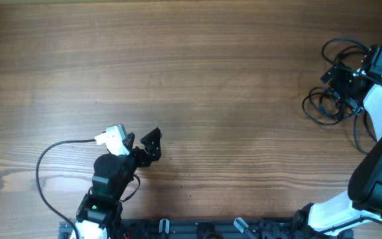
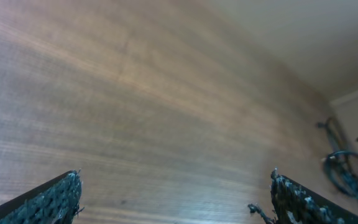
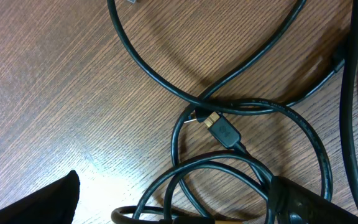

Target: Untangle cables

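Cables [image 1: 325, 106]: loose tangle near the right edge of the table [image 1: 191, 66], far side, right under the right gripper [image 3: 173, 208]. Its jaws stand wide over the loops, nothing pinched. Left gripper [image 2: 176, 205] is well apart over bare table, jaws also wide, empty. Cords look light, limp and smooth-jacketed, so they will likely slip and drag neighbours along. Best hold is probably the plug [image 3: 222, 132] or the strand just behind it: stiffer, and it sits at the crossing.
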Tool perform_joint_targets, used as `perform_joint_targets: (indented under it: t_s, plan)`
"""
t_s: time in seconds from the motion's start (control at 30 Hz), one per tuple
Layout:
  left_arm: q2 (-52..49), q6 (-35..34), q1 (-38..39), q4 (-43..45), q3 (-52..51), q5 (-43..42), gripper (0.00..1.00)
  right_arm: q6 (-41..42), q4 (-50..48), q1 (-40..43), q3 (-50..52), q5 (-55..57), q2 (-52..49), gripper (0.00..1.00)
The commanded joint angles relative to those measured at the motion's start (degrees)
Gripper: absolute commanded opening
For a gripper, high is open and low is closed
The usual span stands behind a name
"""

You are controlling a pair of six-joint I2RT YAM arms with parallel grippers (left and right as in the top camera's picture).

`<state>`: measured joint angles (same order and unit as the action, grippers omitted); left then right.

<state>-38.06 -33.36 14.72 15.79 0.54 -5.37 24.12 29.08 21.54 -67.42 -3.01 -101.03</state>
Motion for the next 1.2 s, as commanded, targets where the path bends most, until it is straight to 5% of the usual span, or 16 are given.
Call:
perform_joint_targets:
  t_s: [0.0,0.13,0.27,0.5,1.17]
  plan:
    - [8.61,0.11,0.00,-4.07,-0.20,1.75,1.00,0.02,-0.20,-0.24,0.37,-0.70,-0.11,1.00]
    - [26.67,0.55,-0.22,-20.79,-0.20,4.76,1.00,0.04,-0.20,-0.24,0.37,-0.70,-0.11,1.00]
    - [38.25,6.19,-0.90,-19.74,-0.20,3.82,1.00,0.02,-0.20,-0.24,0.37,-0.70,-0.11,1.00]
    - [37.90,6.14,-8.00,-20.33,-0.20,3.50,1.00,0.02,-0.20,-0.24,0.37,-0.70,-0.11,0.99]
    - [37.79,5.95,-10.60,-20.15,-0.20,3.13,1.00,0.04,-0.20,-0.24,0.37,-0.70,-0.11,1.00]
